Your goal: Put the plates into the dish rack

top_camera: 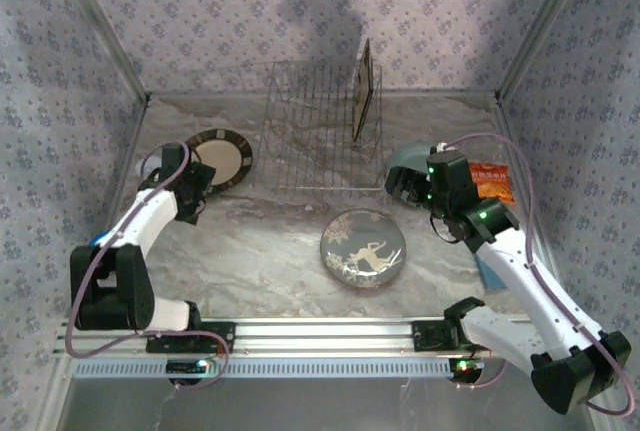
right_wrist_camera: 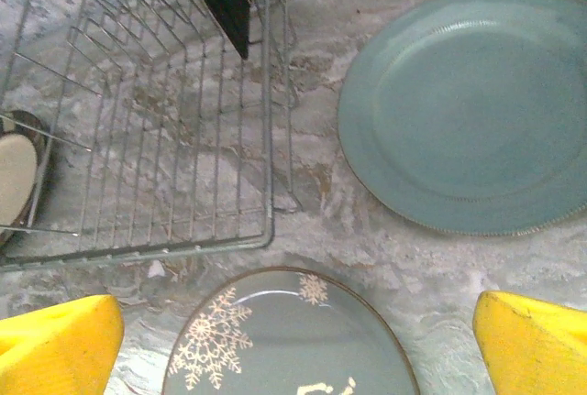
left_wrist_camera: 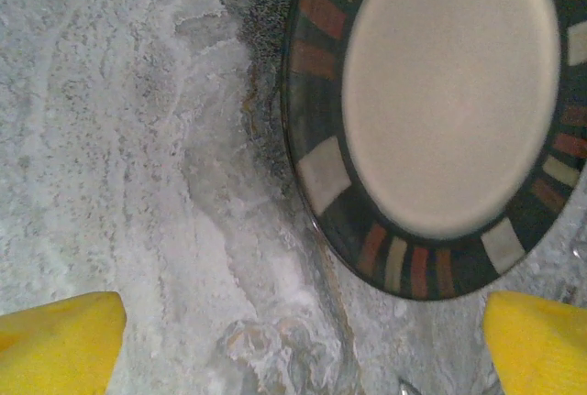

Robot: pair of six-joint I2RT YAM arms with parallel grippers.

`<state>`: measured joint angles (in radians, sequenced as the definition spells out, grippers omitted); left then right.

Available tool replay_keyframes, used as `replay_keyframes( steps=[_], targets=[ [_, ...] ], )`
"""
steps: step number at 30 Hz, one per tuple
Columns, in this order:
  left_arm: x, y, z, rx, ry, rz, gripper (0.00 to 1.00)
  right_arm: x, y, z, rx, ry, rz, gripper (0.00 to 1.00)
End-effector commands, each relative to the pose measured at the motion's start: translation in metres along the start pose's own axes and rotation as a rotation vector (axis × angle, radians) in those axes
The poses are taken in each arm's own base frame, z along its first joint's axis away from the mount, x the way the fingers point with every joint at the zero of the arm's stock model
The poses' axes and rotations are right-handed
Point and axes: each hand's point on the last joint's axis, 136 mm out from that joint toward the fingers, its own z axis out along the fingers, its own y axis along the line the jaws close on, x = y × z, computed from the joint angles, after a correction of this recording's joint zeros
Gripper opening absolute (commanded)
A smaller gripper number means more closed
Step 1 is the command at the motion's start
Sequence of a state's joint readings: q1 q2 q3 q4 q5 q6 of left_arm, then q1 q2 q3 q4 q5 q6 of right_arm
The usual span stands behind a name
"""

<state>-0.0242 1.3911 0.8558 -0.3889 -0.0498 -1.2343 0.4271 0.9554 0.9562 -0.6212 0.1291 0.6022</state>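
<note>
The wire dish rack (top_camera: 318, 141) stands at the back middle of the table. A square patterned plate (top_camera: 364, 91) stands on edge in its right side. A round dark-rimmed plate (top_camera: 222, 158) with a cream centre lies left of the rack. My left gripper (top_camera: 193, 194) hovers open just beside it, and that plate (left_wrist_camera: 449, 93) fills the upper right of the left wrist view. The deer plate (top_camera: 363, 248) lies flat in front of the rack. A pale grey-blue plate (top_camera: 405, 159) lies to the right, partly under my open right gripper (top_camera: 408, 187). The right wrist view has this plate (right_wrist_camera: 468, 111), the rack corner (right_wrist_camera: 268, 184) and the deer plate (right_wrist_camera: 293, 340).
An orange snack packet (top_camera: 492, 183) lies at the right, behind the right arm. A light blue item (top_camera: 492, 269) sits under that arm. Patterned walls close in the left, back and right sides. A metal rail (top_camera: 330, 331) runs along the near edge.
</note>
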Motion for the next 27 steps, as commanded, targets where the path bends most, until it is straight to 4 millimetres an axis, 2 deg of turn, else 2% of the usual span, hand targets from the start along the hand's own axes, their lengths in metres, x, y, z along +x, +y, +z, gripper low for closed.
replay_keyframes(
  steps=[1,7,12,21,27],
  targets=[
    [-0.007,-0.013,0.008,0.035,-0.031,-0.053,0.99,0.009,-0.006,-0.001,-0.014,0.028,0.001,1.00],
    [-0.012,-0.018,0.022,0.030,-0.049,-0.056,0.99,0.015,-0.019,0.007,-0.001,0.035,0.043,1.00],
    [-0.005,-0.014,0.042,0.036,-0.027,-0.118,0.95,0.013,-0.025,0.011,0.013,0.045,0.049,1.00],
    [-0.009,-0.012,0.051,0.042,-0.062,-0.157,0.91,0.002,-0.027,0.015,0.013,0.028,0.054,1.00],
    [-0.009,-0.015,0.062,0.051,-0.059,-0.183,0.88,0.002,-0.031,0.017,0.028,0.029,0.059,1.00]
  ],
)
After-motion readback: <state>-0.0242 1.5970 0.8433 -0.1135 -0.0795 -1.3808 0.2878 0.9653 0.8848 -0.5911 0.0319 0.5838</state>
